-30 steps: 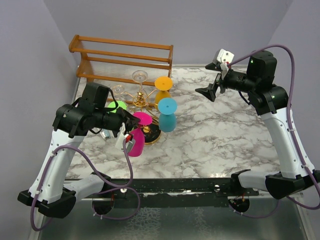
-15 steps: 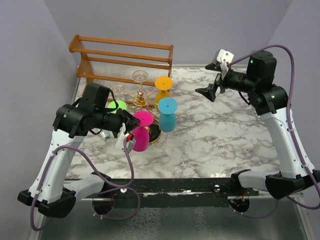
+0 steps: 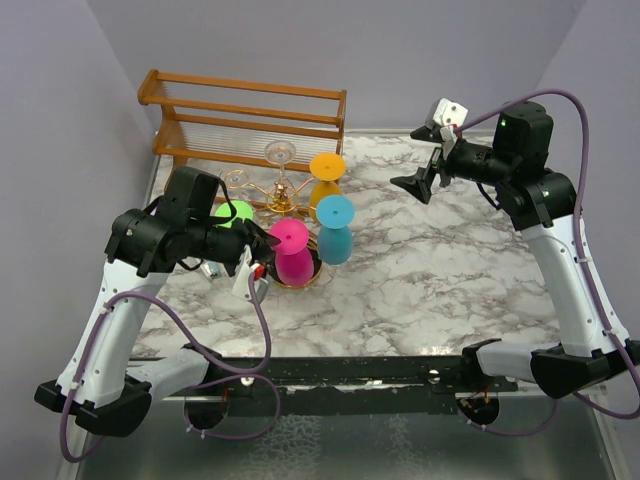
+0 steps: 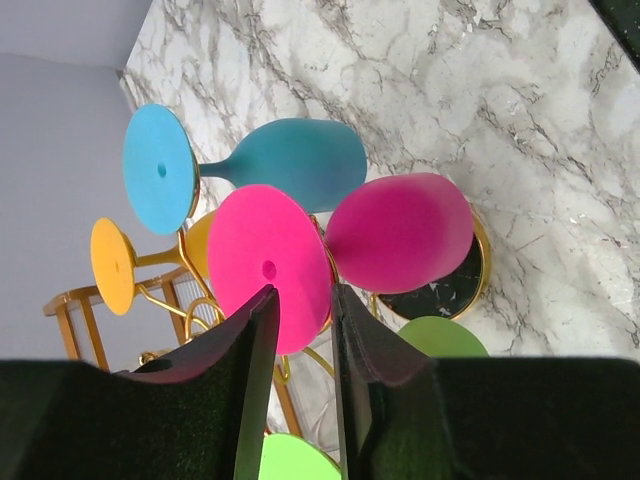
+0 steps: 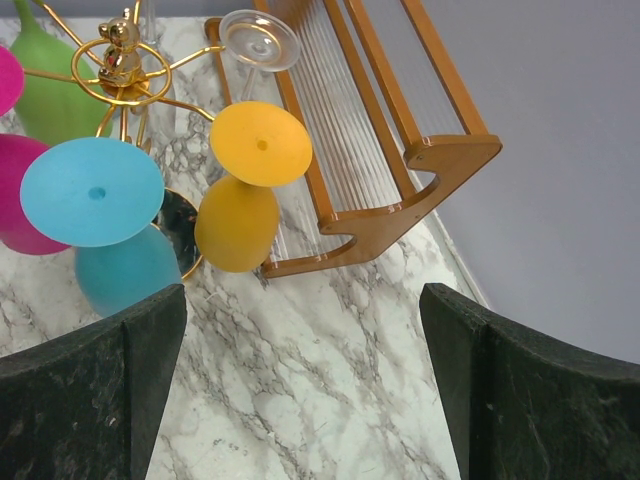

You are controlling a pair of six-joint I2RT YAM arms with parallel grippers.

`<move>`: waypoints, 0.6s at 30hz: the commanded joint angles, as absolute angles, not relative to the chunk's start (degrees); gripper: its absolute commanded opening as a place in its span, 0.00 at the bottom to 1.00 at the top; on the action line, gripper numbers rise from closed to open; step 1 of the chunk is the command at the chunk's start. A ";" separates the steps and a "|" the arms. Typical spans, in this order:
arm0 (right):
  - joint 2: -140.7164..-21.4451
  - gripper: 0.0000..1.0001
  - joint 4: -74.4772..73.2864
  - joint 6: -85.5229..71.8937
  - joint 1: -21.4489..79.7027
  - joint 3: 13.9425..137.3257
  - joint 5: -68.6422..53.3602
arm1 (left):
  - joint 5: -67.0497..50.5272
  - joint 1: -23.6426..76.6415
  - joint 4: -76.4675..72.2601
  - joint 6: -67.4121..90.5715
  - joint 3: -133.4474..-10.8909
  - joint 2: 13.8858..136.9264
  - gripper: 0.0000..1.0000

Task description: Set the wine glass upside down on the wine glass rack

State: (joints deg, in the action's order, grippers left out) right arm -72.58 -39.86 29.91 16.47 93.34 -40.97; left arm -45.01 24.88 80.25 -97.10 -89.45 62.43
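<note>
The pink wine glass (image 3: 293,262) hangs upside down on the gold wire rack (image 3: 279,197), foot up, bowl over the round black gold-rimmed base (image 4: 445,290). In the left wrist view its foot and bowl (image 4: 400,232) lie just beyond my fingertips. My left gripper (image 3: 260,270) sits close on the glass's left side. Its jaws (image 4: 303,292) stand a narrow gap apart with nothing between them. My right gripper (image 3: 425,180) is wide open and empty, raised over the table's right rear (image 5: 310,400).
Blue (image 3: 334,232), orange (image 3: 325,180), green (image 3: 236,211) and clear (image 3: 279,154) glasses hang on the same rack. An orange-brown wooden rail frame (image 3: 250,110) stands behind it at the back left. Marble tabletop (image 3: 440,270) stretches right of the rack.
The pink glass's bowl has swung from beside my left gripper toward the rack base and now hangs straighter. Both arms have barely moved.
</note>
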 commanded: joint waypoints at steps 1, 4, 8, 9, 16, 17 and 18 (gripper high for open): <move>-72.13 1.00 -39.90 30.59 16.26 92.82 -39.70 | -45.16 25.24 81.36 -94.96 -89.62 61.61 0.33; -72.15 1.00 -39.90 30.67 16.26 92.89 -39.53 | -45.25 25.23 81.36 -92.92 -90.14 61.53 0.39; -72.15 1.00 -39.98 30.76 16.23 92.90 -39.42 | -45.51 25.23 81.36 -89.03 -90.42 61.22 0.49; -72.04 1.00 -39.97 30.76 16.23 92.90 -39.33 | -45.59 25.22 81.45 -87.86 -90.71 61.13 0.52; -71.47 1.00 -39.78 31.07 16.19 92.75 -35.61 | -43.56 25.27 75.91 -67.16 -96.38 61.60 0.99; -71.34 1.00 -39.67 31.11 16.21 92.61 -34.77 | -42.08 25.23 72.81 -60.76 -97.66 61.68 0.99; -71.22 1.00 -39.57 31.23 16.17 92.48 -33.84 | -40.16 25.23 70.33 -55.26 -98.87 61.82 0.99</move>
